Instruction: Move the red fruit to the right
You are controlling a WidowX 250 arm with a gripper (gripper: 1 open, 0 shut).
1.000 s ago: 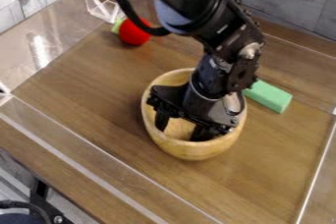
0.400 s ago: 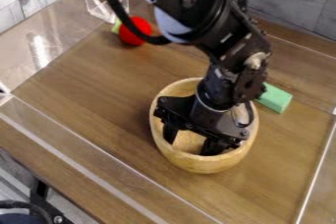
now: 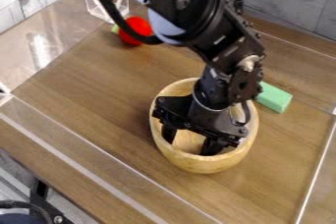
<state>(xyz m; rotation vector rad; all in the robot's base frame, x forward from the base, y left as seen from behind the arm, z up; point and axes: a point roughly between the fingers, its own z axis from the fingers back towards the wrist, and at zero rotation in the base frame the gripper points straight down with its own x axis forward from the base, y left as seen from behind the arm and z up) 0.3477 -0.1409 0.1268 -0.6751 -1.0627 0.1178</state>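
One arm fills most of the camera view, reaching down from the upper left so that its gripper (image 3: 197, 135) sits over the wooden bowl (image 3: 178, 159) on the wooden table (image 3: 79, 110). The dark fingers (image 3: 167, 118) are spread apart, one out to each side inside the bowl, with nothing held between them; the hand is released. Whether the tips touch the bowl's inside cannot be told from this angle.

Against the picture from a full second ago, the bowl lies further toward the near right of the table, and the gripper has shifted with it. Against the picture just before this one, very little differs: bowl and gripper sit where they did, and only the upper part of the arm has swung slightly, covering a bit more of the far left corner.

The red fruit (image 3: 132, 37) rests at the far left of the table, well apart from the bowl and the gripper. It is now partly hidden behind a black cable (most of its round shape shows, as it did a second ago). It has not changed place across the pictures.

The green block (image 3: 274, 98) lies on the table to the right of the bowl, just beside the arm's wrist, and the bowl's rim now comes nearer to it than it did a second ago.
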